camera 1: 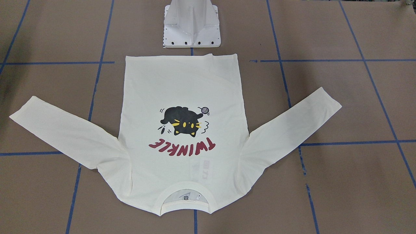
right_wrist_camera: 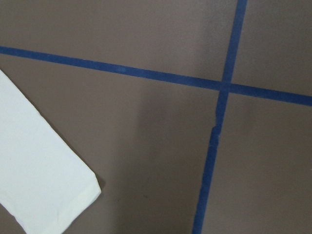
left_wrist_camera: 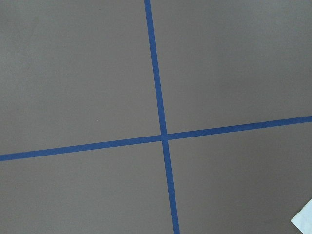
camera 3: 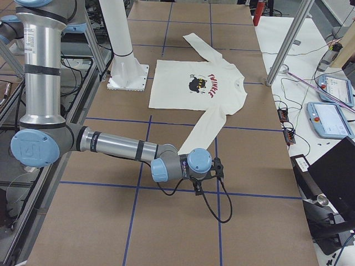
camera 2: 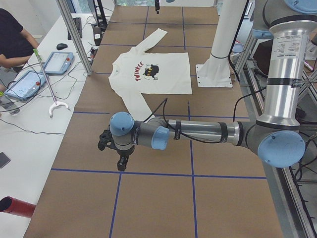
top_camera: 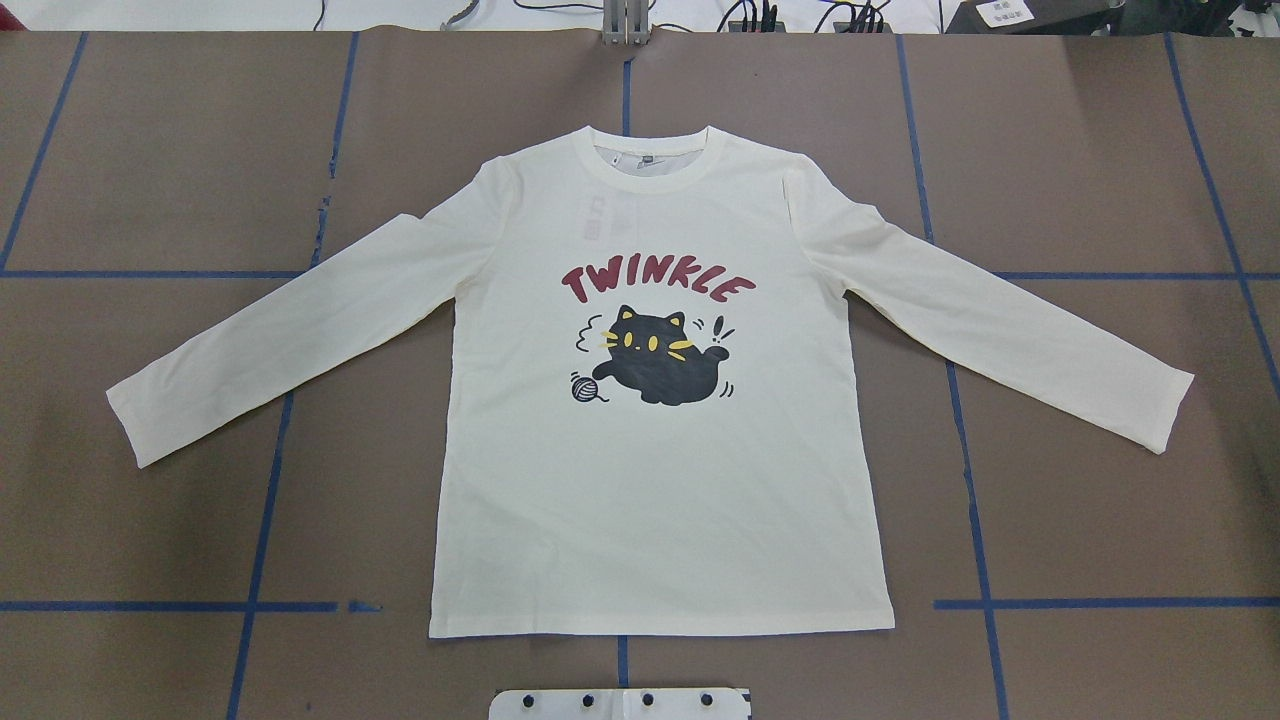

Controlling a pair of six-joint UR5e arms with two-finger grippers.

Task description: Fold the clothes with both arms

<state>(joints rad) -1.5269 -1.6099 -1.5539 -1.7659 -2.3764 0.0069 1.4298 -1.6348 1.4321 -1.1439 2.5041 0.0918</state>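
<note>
shirt point(top_camera: 660, 480) laid flat, print up

left claw point(camera 2: 120, 166) and right claw point(camera 3: 198, 185) each hang over the table point(top_camera: 1100, 500), tips down; both are apart. a cuff point(right_wrist_camera: 44, 185) sits near each claw, and the shirt body lies farther off between the two, collar point(top_camera: 650, 160) away from the robot.

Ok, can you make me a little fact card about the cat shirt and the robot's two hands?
shirt: cream long-sleeved T-shirt, lying flat on the brown table, not folded yet
picture side: facing up, black cat under red TWINKLE lettering
sleeves: both spread out to the sides
collar: at the end far from the robot's white base
left gripper: over bare table, off the shirt; open or shut: open
right gripper: over bare table at the other end, off the shirt; also open
</note>
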